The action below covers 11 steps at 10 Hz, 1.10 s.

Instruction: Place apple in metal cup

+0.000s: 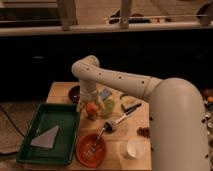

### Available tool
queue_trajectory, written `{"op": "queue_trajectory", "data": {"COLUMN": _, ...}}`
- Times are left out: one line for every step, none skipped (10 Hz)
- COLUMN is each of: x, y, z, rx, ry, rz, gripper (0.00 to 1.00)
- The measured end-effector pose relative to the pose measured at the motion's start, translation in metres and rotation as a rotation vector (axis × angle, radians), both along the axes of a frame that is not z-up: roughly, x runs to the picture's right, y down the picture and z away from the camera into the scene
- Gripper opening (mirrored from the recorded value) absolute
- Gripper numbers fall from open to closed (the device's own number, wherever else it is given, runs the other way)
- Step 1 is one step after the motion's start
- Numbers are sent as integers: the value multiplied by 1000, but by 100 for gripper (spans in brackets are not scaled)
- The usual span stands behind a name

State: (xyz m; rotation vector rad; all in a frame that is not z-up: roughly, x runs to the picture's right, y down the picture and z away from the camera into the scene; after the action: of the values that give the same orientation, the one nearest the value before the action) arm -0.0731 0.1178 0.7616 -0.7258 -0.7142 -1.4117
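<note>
My arm reaches from the right across the wooden table (60,91), and the gripper (90,102) points down at the table's middle left. Directly below it is the apple (91,108), small, round and orange-red. The apple rests at the mouth of the metal cup (93,117), a short dark cup of which only a sliver shows beneath the fruit. The gripper is right on top of the apple. It is open and does not grip the fruit.
A taller yellow-green object (108,106) stands just right of the apple. A dark brown bowl (74,93) lies behind it and a green tray (47,136) to the left. In front are an orange bowl (91,149), a white cup (134,149) and a dark-handled utensil (119,121).
</note>
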Motion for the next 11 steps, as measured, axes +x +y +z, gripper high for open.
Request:
{"op": "queue_trajectory", "data": {"x": 0, "y": 0, "z": -1, "rx": 0, "ry": 3, "rz": 1, "gripper": 80}}
{"op": "queue_trajectory", "data": {"x": 0, "y": 1, "z": -1, "rx": -1, "ry": 5, "rz": 1, "gripper": 80}}
{"op": "queue_trajectory", "data": {"x": -1, "y": 0, "z": -1, "rx": 0, "ry": 6, "rz": 1, "gripper": 80}}
{"op": "queue_trajectory", "data": {"x": -1, "y": 0, "z": -2, "rx": 1, "ry": 7, "rz": 0, "gripper": 80}}
{"op": "queue_trajectory", "data": {"x": -1, "y": -2, "z": -3, "rx": 6, "ry": 6, "rz": -2, "gripper": 80}}
{"op": "queue_trajectory", "data": {"x": -2, "y": -3, "z": -4, "rx": 10, "ry": 6, "rz": -5, "gripper": 80}}
{"op": "queue_trajectory", "data": {"x": -2, "y": -5, "z": -6, "rx": 14, "ry": 7, "rz": -9, "gripper": 80}}
{"op": "queue_trajectory", "data": {"x": -2, "y": -7, "z": -7, "rx": 17, "ry": 8, "rz": -12, "gripper": 80}}
{"op": "queue_trajectory", "data": {"x": -2, "y": -10, "z": -8, "rx": 22, "ry": 9, "rz": -16, "gripper": 80}}
{"op": "queue_trajectory", "data": {"x": -3, "y": -12, "z": -9, "rx": 26, "ry": 10, "rz": -20, "gripper": 80}}
{"op": "queue_trajectory", "data": {"x": -4, "y": -14, "z": -10, "rx": 31, "ry": 10, "rz": -26, "gripper": 80}}
